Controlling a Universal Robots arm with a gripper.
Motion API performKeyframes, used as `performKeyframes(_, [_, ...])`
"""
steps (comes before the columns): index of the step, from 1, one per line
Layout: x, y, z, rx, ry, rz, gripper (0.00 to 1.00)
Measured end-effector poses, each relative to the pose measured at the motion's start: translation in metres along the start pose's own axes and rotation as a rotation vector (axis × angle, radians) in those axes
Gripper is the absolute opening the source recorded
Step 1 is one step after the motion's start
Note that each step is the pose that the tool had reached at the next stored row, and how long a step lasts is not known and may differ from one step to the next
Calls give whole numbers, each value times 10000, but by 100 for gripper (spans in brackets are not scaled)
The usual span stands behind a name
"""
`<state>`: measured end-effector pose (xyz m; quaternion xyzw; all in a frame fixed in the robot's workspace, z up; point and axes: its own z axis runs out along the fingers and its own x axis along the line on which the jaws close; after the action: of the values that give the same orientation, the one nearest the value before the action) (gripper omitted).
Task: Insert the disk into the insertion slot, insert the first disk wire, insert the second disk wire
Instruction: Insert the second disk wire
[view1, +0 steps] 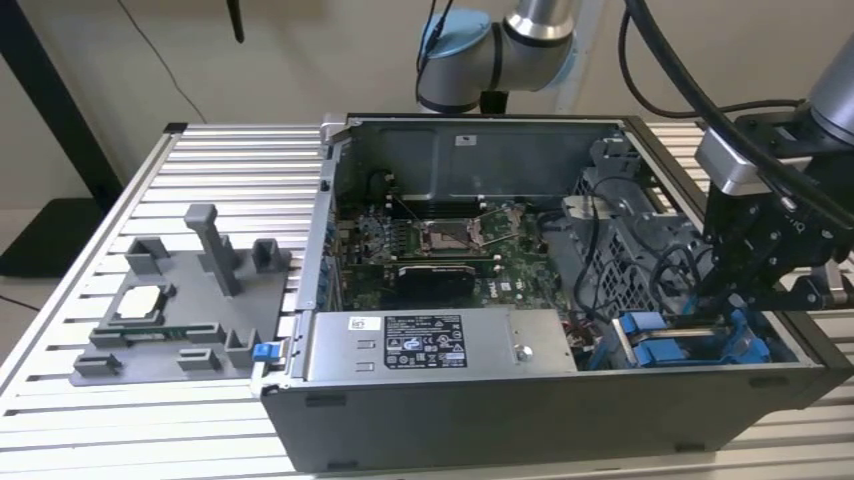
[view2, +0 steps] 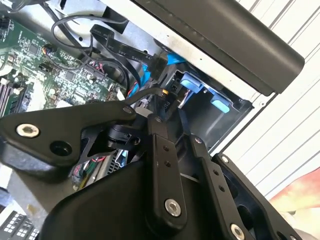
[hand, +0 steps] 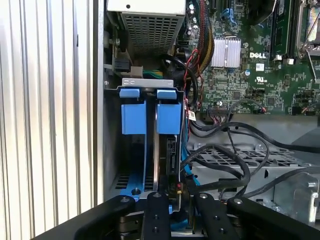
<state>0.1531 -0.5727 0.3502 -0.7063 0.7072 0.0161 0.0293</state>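
Hovering at four o'clock in the open computer case (view1: 534, 425), the hand (view1: 714, 298) reaches into the slot (hand: 145, 165), where the disk (hand: 171, 155) seems seated on edge. Whether it grips anything, I cannot tell. Wire plugging looks underway, needing fine alignment.

A silver ribbed aluminium table (view1: 200, 170) of long parallel slats carries everything, and two things rest directly on it. Toward the exterior view's right stands a large dark grey metal computer case (view1: 534, 420), side panel off and open face turned upward, covering most of that half. Just beside it, on the exterior view's left, lies a flat grey plastic fixture plate (view1: 180, 290) with raised blocks and an upright post, its edge close against the case wall
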Motion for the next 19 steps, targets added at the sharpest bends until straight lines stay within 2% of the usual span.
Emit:
performKeyframes(8, [-2, 2, -38, 0, 1, -1, 100])
performKeyframes(15, [-9, 17, -145, 1, -2, 2, 100])
performKeyframes(19, [-11, 27, -169, 31, -79, 1, 100])
